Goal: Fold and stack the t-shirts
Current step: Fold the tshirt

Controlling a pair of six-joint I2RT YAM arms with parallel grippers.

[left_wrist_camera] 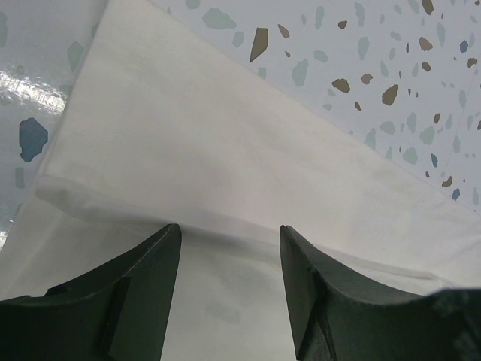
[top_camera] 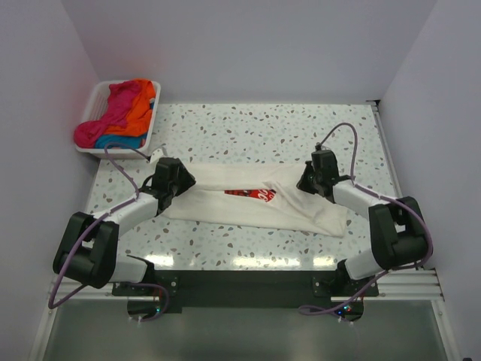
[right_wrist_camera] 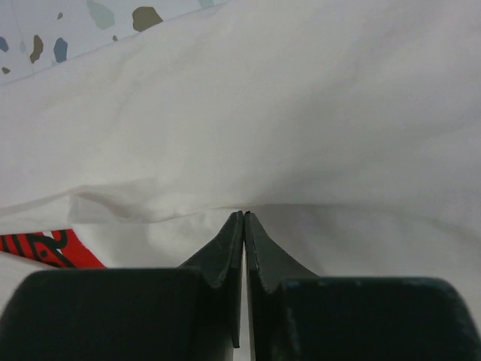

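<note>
Pinched a raised fold of the cream-white t-shirt [top_camera: 225, 207] with the right gripper [right_wrist_camera: 243, 214], fingers pressed together on the cloth. Held the left gripper [left_wrist_camera: 229, 233] apart above the shirt's other end. Pictured mid-way across the speckled table [top_camera: 263, 128], red logo [top_camera: 255, 194] up; pink, orange and blue t-shirts [top_camera: 124, 113] heaped in the white basket [top_camera: 92, 104], far left corner.

Right tool [right_wrist_camera: 243, 214]: dark fingers pressed together, tips nipping a fold edge of cloth. Cream-white t-shirt [right_wrist_camera: 301, 113]: fills most of the view, softly creased. Red logo print [right_wrist_camera: 45, 250]: partial, lower left. Speckled surface [right_wrist_camera: 45, 30]: upper-left corner only.
</note>
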